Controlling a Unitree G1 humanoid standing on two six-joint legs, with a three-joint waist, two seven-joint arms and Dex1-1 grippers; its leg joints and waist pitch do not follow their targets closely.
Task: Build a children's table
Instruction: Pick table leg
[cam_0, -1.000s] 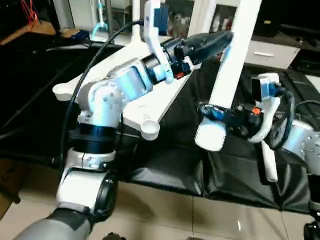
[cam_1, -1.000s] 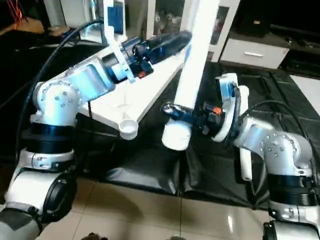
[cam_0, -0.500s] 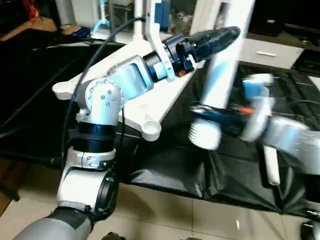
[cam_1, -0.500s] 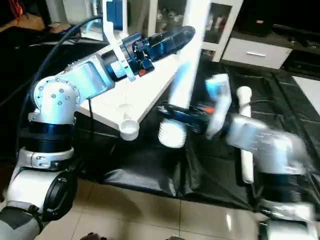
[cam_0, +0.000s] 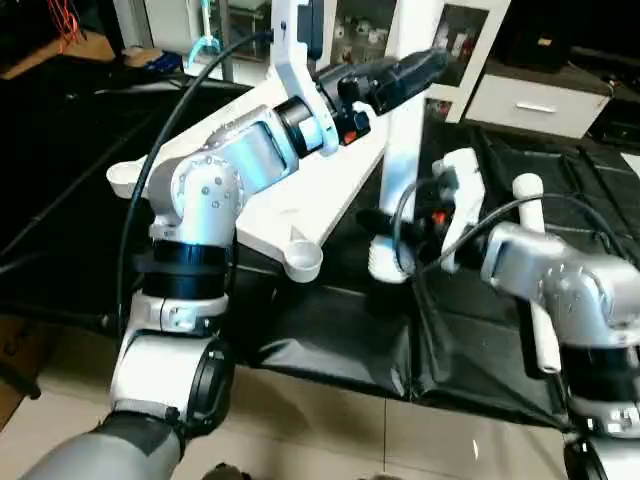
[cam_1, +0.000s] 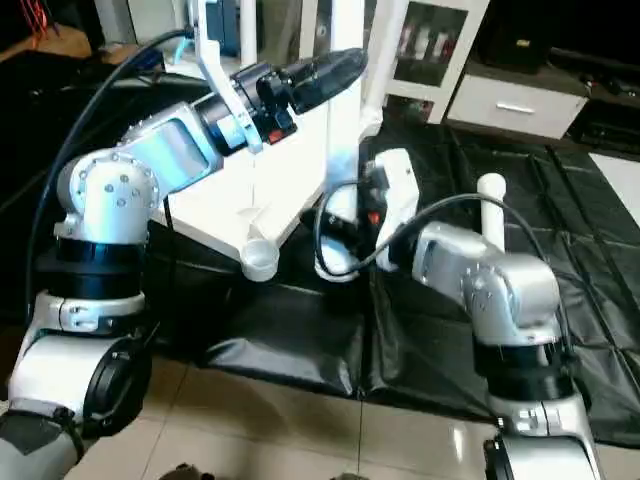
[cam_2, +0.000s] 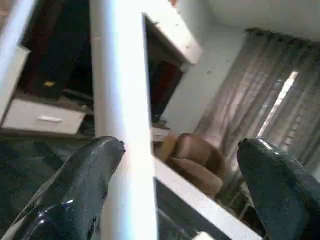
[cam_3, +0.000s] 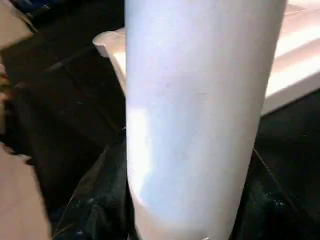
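The white tabletop lies upside down on the black mat, with one round corner socket nearest me and another at the left. My right gripper is shut on a white tube leg, holding it nearly upright. The leg's ribbed lower end hangs just right of the near socket. In the right wrist view this leg is close up. My left gripper is open at the leg's upper part. The leg runs beside one black finger. Another leg lies on the mat at the right.
A black mat covers the low platform, whose edge drops to a tiled floor. A white glass-door cabinet and a white drawer unit stand behind. A black cable loops over my left arm.
My right arm has swung the held leg left towards the tabletop's near corner socket and stood it more upright. The left gripper stays open near the leg's upper part.
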